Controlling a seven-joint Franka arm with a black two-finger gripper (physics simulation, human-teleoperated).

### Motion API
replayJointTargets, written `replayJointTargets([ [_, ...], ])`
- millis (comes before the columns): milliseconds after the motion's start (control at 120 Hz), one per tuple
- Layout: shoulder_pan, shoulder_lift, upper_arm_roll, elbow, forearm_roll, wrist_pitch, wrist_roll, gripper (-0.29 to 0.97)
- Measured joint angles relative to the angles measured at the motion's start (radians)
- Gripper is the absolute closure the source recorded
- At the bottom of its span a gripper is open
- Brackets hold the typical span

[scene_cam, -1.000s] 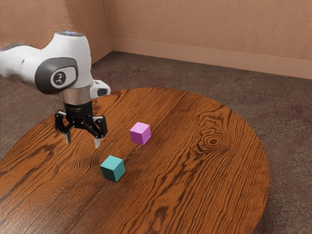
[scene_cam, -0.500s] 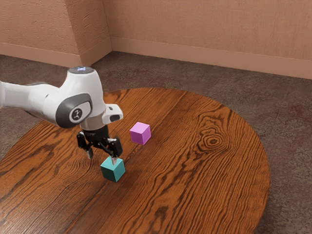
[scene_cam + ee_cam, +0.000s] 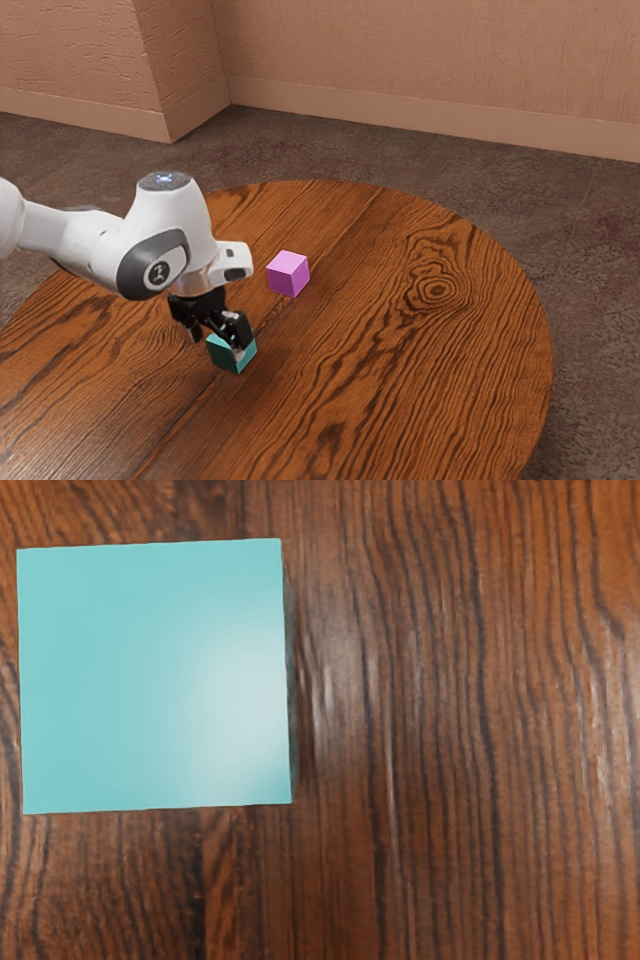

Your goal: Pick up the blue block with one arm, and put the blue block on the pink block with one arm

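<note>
Sitting nearest on the round dark-wood bench (image 3: pixel 420 380), the small teal-blue cube (image 3: pixel 235 358) lies just under my black two-finger claw (image 3: pixel 218 338), whose fingers stand spread apart, gripping nothing. Farther back, well apart, rests the small pink cube (image 3: pixel 288 273).

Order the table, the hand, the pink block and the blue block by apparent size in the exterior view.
1. the table
2. the hand
3. the pink block and the blue block: they look alike, and the hand covers part of the blue one, so I leave them unranked.
</note>
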Motion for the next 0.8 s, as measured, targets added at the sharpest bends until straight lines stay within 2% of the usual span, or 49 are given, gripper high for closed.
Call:
replayJointTargets([
  [800, 0.075, 0.198, 0.003, 0.158, -0.006, 0.062, 0.136, 0.00],
])
